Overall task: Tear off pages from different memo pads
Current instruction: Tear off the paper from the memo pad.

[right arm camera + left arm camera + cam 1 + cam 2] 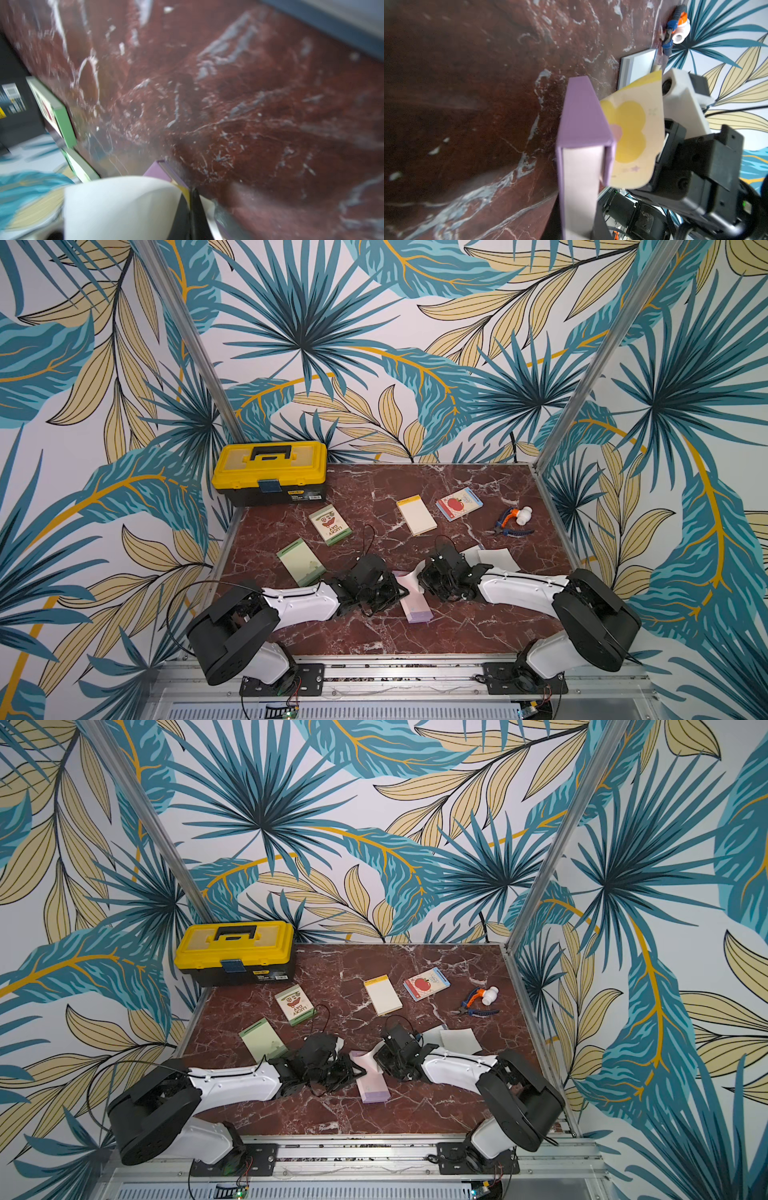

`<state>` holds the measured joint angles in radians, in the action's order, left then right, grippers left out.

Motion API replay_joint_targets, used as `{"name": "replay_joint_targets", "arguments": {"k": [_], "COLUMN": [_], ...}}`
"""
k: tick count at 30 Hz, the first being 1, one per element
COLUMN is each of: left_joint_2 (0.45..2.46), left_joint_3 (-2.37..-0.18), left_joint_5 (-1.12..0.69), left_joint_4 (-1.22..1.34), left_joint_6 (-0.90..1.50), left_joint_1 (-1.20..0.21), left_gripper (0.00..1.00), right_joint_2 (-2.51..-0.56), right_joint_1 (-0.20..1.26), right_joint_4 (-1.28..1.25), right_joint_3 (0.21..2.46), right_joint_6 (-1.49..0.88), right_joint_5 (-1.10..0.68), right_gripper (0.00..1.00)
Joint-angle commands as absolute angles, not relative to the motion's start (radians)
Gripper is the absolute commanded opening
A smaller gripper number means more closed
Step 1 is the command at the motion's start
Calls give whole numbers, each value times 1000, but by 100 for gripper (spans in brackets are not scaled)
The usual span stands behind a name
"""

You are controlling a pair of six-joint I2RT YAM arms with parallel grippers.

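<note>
- On the red marble table (374,639), in its back left corner, stands a closed yellow toolbox (270,472).
- Near the front edge both arms reach inward and meet at the lilac memo pad (415,610), which lies flat at the middle of the table.
- The left gripper (400,592) sits against that pad's left side. Its wrist view shows the pad end-on close before it, but I cannot tell whether the jaws clamp it.
- The right gripper (421,577) has its jaws pressed together, pinching the top page (409,578). The sheet curls up off the pad toward it, and the left wrist view shows a yellow flower printed on it.
- Four more pads lie flat farther back, well apart: the green pad (300,562), the "LUCKY DAY" pad (330,525), the cream pad (416,515) and the apple pad (459,503).
- White paper (496,558) lies flat just behind the right arm; I cannot tell whether it is a pad or loose sheets.
- Blue-handled pliers (509,527) and a small white-headed tool (524,514) lie together near the right edge.
</note>
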<state>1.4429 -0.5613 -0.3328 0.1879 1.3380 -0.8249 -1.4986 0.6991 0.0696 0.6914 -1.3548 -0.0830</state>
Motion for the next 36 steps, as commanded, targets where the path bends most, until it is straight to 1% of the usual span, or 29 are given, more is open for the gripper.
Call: {"name": "replay_joint_targets", "arguments": {"k": [1,3,6,8,10,13,14,19,23,26,29,31,34,35,36], "left_joint_2": [1378,1359,1321,1281,1234,1161,1144,1092,1049,1046,1034,1031,1056,1066,1080], "left_joint_3": [-573,-588,-644,-668,-668,-675,-676,-691,-705,-703,-681,-689,-692,-687,-677], "left_joint_5": [-330,-362,-375,-371,-362,-316,-305,-368,-385,-432,-515,-551,-626,-641,-658], "left_joint_4": [289,325,287,275,289,268,266,217,142,55,-22,-142,-223,-230,-226], "left_joint_6": [1268,1247,1211,1210,1231,1233,1228,1231,1203,1195,1164,1100,999,973,957], "left_joint_1": [-786,-761,-741,-727,-702,-671,-666,-616,-574,-497,-366,-260,-148,-127,-108], "left_gripper": [0,0,0,0,0,0,0,0,0,0,0,0,0,0,0], "right_joint_2": [-1444,-1435,-1433,-1423,-1395,-1336,-1311,-1274,-1284,-1277,-1278,-1279,-1249,-1237,-1226], "right_joint_1": [700,699,694,690,627,430,391,296,282,282,273,245,157,125,92], "right_joint_4": [177,236,297,384,490,370,362,418,478,500,517,587,626,635,663], "right_joint_3": [797,847,936,982,925,690,658,677,761,811,855,905,908,904,903], "right_joint_6": [-1103,-1044,-1000,-976,-970,-1036,-1039,-1014,-959,-934,-896,-863,-858,-859,-861], "right_joint_5": [-193,-213,-245,-219,-167,-264,-249,-223,-221,-214,-219,-199,-197,-196,-181], "right_gripper": [0,0,0,0,0,0,0,0,0,0,0,0,0,5,18]}}
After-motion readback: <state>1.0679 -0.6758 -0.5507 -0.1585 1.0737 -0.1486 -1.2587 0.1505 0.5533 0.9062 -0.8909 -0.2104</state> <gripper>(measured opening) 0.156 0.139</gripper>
